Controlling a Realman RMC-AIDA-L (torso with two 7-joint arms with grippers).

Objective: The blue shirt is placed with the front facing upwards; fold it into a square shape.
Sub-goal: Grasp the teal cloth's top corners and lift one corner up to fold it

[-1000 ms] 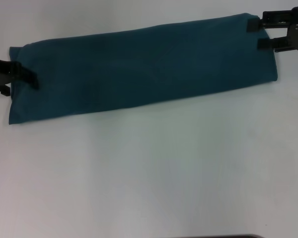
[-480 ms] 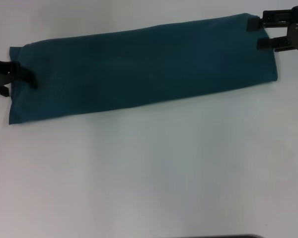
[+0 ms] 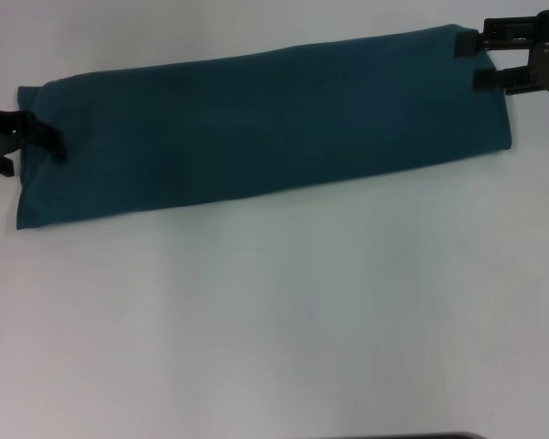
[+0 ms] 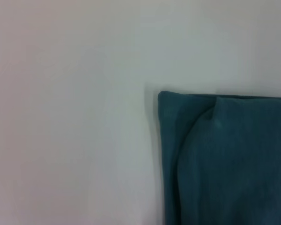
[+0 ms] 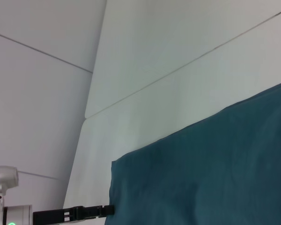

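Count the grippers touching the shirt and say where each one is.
2. The left gripper is at the shirt's left end, on the short edge. The right gripper is at the right end's far corner, fingers spread over the cloth. Any fingers under the cloth are hidden.

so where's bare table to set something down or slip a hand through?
Broad bare table nearer the robot than the blue shirt; thin strip beyond it. Crowded at both shirt ends: left claw and right claw.

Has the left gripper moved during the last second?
No. The left gripper stays at the same short end of the blue shirt, whose edges also have not shifted.
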